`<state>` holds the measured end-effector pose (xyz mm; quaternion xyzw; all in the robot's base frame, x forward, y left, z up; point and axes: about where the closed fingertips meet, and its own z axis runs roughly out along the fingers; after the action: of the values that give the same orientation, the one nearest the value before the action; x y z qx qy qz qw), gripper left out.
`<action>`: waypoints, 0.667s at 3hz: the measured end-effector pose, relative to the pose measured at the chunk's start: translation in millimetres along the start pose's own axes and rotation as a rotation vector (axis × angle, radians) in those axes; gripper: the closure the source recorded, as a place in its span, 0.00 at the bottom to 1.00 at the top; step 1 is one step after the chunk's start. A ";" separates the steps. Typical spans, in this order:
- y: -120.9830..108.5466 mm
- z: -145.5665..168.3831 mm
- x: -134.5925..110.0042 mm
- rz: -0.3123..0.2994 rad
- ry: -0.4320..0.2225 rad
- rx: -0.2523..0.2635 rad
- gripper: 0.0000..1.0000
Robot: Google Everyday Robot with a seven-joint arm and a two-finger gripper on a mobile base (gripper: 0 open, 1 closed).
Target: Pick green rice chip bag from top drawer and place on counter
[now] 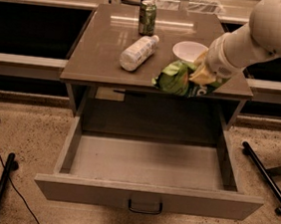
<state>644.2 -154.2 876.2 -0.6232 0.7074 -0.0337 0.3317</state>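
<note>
Where speckled floor shows at far left, black stand leg (2,184) lies. Next, top drawer (146,197) pulled out, dark handle (145,207) mid front panel. Above, on counter (95,64): white plastic bottle (138,52) on its side left of centre, green can (147,17) upright behind, white bowl (189,51) further right. Just right, green rice chip bag (176,80) out of drawer, overhanging counter's front edge; whether touching surface, cannot tell. At bag's right side, gripper (203,74) clamped on it, white arm (269,32) reaching in from upper right.

text: none legible; green rice chip bag (174,78) print unreadable | claw (200,76): grips it at counter (100,62) edge
</note>
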 end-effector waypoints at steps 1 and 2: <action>-25.6 -36.8 -12.6 -0.041 0.008 0.130 1.00; -73.1 -74.0 -35.8 -0.127 0.029 0.285 1.00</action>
<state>669.4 -165.0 982.7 -0.6129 0.6592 -0.1637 0.4036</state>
